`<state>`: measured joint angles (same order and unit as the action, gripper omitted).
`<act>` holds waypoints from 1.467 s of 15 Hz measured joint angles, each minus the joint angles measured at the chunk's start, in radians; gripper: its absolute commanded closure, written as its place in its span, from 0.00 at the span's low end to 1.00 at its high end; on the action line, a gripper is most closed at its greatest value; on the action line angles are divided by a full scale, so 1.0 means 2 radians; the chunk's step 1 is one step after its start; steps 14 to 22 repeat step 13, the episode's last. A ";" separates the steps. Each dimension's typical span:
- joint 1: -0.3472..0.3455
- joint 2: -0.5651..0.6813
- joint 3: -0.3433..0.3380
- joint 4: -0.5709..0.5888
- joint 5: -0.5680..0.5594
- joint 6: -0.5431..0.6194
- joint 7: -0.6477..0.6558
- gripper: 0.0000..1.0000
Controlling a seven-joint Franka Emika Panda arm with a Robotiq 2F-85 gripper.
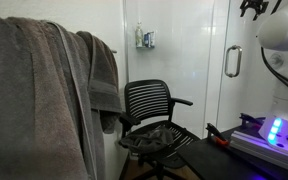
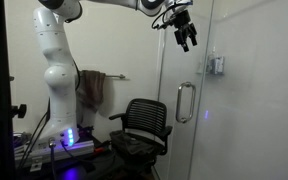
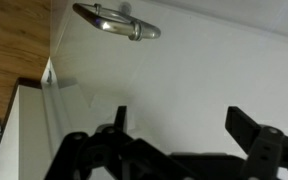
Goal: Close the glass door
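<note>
The glass door (image 2: 184,60) is a tall clear panel with a silver D-shaped loop handle (image 2: 185,102). The handle also shows in an exterior view (image 1: 232,61) and in the wrist view (image 3: 116,21). My gripper (image 2: 187,38) hangs high near the door's upper part, above the handle, with its fingers spread and nothing between them. In an exterior view only its tip shows at the top edge (image 1: 252,8). In the wrist view the two dark fingers (image 3: 179,125) stand wide apart in front of the pale glass.
A black office chair (image 1: 149,120) stands in front of the door; it also shows in an exterior view (image 2: 142,125). A grey towel (image 1: 44,100) hangs in the near foreground. A small shelf holding bottles sits on the fixed glass panel. The robot base (image 2: 69,140) glows blue.
</note>
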<state>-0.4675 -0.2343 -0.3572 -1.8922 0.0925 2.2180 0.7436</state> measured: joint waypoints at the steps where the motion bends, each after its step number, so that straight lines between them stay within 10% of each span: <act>1: 0.002 0.010 0.009 0.007 -0.019 0.011 0.020 0.00; 22: 0.022 0.094 0.015 0.071 -0.066 -0.003 0.071 0.00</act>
